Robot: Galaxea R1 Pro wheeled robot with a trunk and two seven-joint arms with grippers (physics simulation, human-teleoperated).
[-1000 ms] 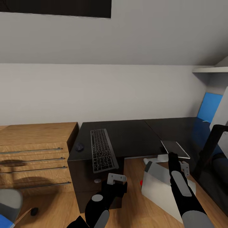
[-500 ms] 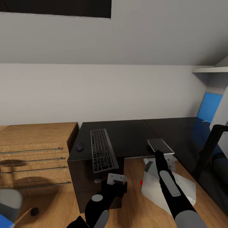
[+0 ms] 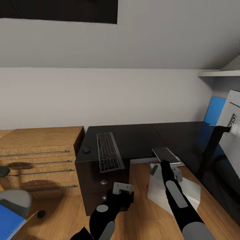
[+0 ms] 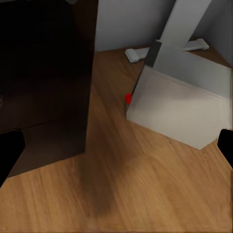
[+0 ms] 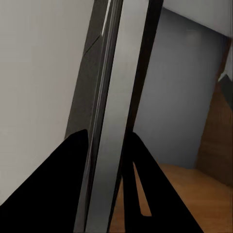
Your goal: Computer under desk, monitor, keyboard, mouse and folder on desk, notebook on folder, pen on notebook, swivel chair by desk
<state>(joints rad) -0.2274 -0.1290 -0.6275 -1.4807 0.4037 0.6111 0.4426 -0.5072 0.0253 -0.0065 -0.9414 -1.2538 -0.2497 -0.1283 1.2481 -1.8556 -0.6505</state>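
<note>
The left gripper is hovering low in front of the desk's end, its jaws standing apart and holding nothing. The right gripper is reaching forward over the floor with its fingers closing on either side of a thin dark notebook, which is being held flat at the level of the desk edge.

Below the right arm, the computer is standing upright on the wood floor, a red dot at its lower corner, just beside the desk's dark end panel.

At the lower left of the head view, the swivel chair is carrying the blue folder on its seat.

On the desk, the keyboard is lying lengthwise with its near end overhanging the front edge; the mouse is sitting just beside it on the left. A wooden drawer unit is standing against the desk's left side. At the right, the monitor is standing on the desk's far wing, its black stand showing in front of its light back.
</note>
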